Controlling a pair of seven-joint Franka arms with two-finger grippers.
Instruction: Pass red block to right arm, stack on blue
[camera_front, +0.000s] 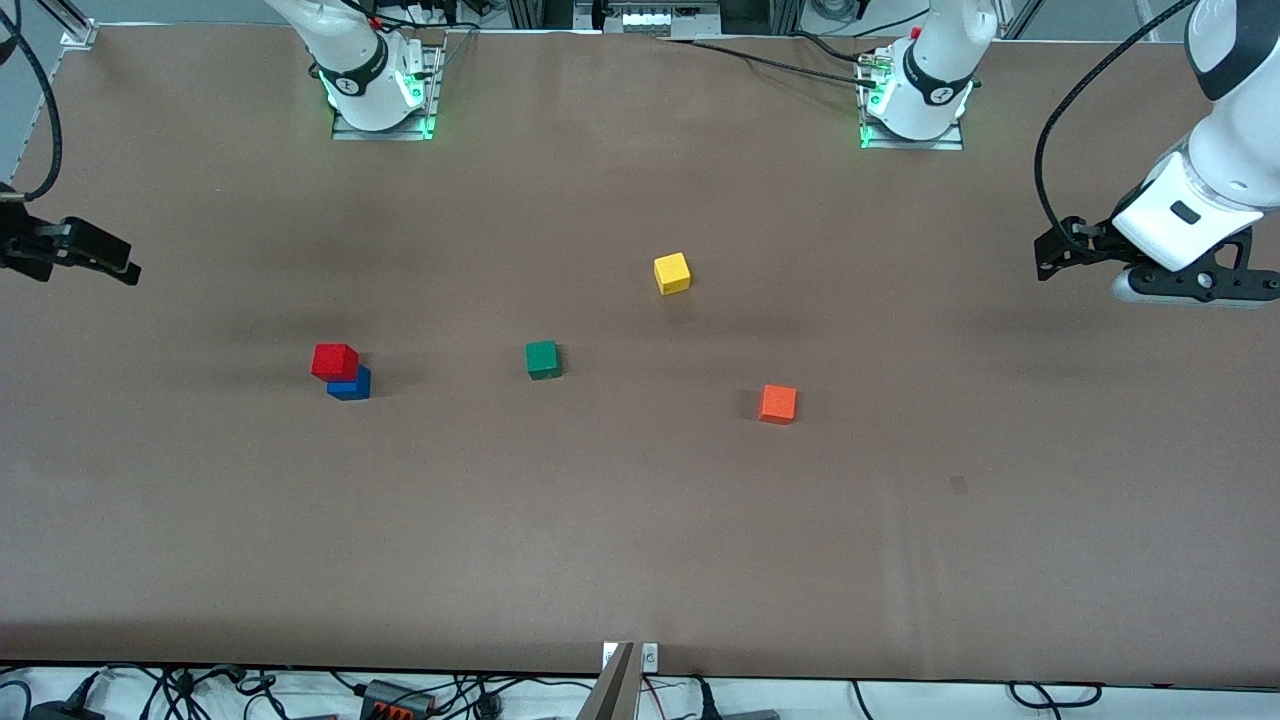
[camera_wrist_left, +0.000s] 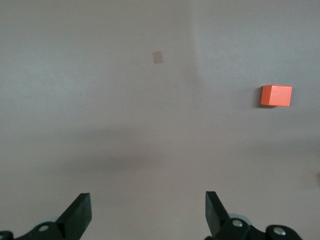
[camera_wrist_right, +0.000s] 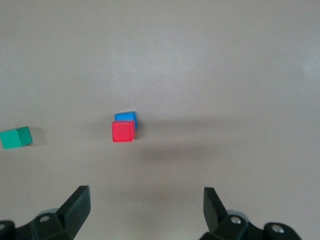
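Observation:
The red block (camera_front: 334, 360) sits on top of the blue block (camera_front: 351, 386), slightly offset, toward the right arm's end of the table. Both show in the right wrist view, red (camera_wrist_right: 123, 131) over blue (camera_wrist_right: 126, 117). My right gripper (camera_front: 128, 268) is open and empty, up in the air at the table's right-arm end, apart from the stack; its own view shows the jaws wide apart (camera_wrist_right: 145, 194). My left gripper (camera_front: 1048, 256) is open and empty over the left arm's end of the table, with its jaws wide apart (camera_wrist_left: 148, 197).
A green block (camera_front: 542, 359) lies mid-table and shows in the right wrist view (camera_wrist_right: 16, 137). A yellow block (camera_front: 672, 273) lies farther from the front camera. An orange block (camera_front: 777, 404) lies toward the left arm's end (camera_wrist_left: 276, 95). A small dark mark (camera_front: 958, 485) is on the tabletop.

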